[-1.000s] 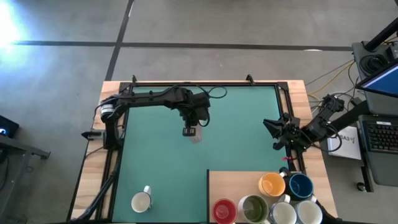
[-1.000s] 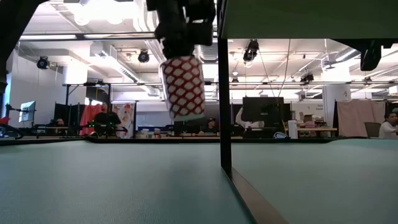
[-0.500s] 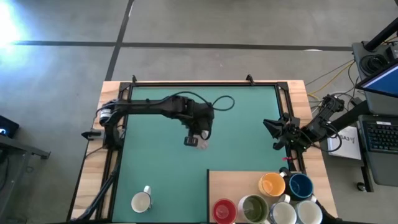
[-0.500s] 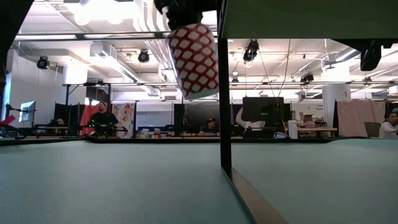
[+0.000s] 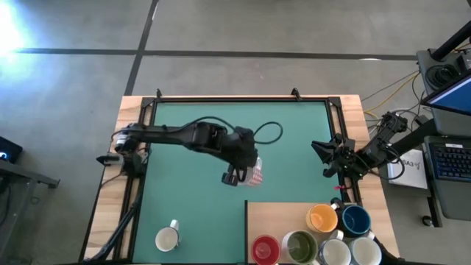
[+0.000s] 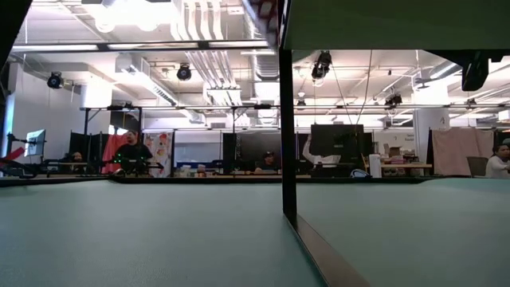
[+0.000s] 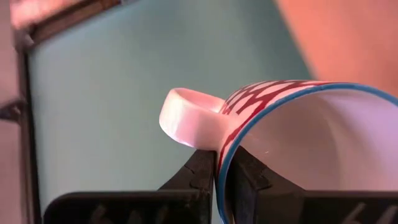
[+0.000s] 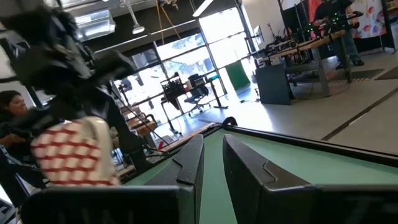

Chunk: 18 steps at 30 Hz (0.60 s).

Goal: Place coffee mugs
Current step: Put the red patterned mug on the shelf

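— So, where is the red-and-white lattice-patterned ceramic mug (image 5: pixel 254 174) sitting?
— I'm watching the left pincer (image 5: pixel 237 177) pinching its rim, fingers clamped tight, carrying it above the green tabletop (image 5: pixel 184 147) near the wooden board (image 5: pixel 276 217).
— And the right pincer (image 5: pixel 322 153)?
— It's waiting at the right edge, fingers barely parted, holding nothing.

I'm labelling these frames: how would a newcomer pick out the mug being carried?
Start at the green mat, then follow the left arm to its tool near the middle. The mug held there above the mat is white with a red lattice pattern; no other mug is patterned.
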### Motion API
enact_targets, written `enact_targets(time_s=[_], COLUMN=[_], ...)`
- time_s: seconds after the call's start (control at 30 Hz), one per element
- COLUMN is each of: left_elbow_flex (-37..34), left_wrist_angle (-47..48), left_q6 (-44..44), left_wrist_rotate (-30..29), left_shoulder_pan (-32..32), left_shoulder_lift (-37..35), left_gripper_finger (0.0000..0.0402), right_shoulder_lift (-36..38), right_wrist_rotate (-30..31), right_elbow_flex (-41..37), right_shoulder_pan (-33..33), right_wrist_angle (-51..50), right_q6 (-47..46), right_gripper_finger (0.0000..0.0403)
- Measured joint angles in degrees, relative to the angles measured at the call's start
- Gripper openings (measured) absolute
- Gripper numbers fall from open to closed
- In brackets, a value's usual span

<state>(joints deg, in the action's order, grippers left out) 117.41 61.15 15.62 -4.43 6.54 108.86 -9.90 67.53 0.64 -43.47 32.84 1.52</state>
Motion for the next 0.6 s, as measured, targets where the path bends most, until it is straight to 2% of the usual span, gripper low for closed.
enact_targets(time_s=[0.2,0.4,0.6], left_elbow_flex=[0.91,0.93,0.96], left_wrist_angle=[-2.21,-1.70,-3.75], left_q6=[-1.11,-9.65,-13.42], left_wrist_rotate=[-2.70,-2.58,-2.27], left_shoulder_pan=[4.34,8.05,10.55], left_shoulder_lift=[-0.04,-0.01,0.40], left_gripper_finger=[0.0006,0.0010,0.0012], right_shoulder_lift=[0.01,0.01,0.01], right_wrist_rotate=[0.00,0.00,0.00], right_elbow_flex=[0.00,0.00,0.00], right_shoulder_pan=[-0.01,0.01,0.01], right_wrist_angle=[0.00,0.00,0.00], right_q6=[0.00,0.00,0.00], right_gripper_finger=[0.0050,0.0050,0.0050])
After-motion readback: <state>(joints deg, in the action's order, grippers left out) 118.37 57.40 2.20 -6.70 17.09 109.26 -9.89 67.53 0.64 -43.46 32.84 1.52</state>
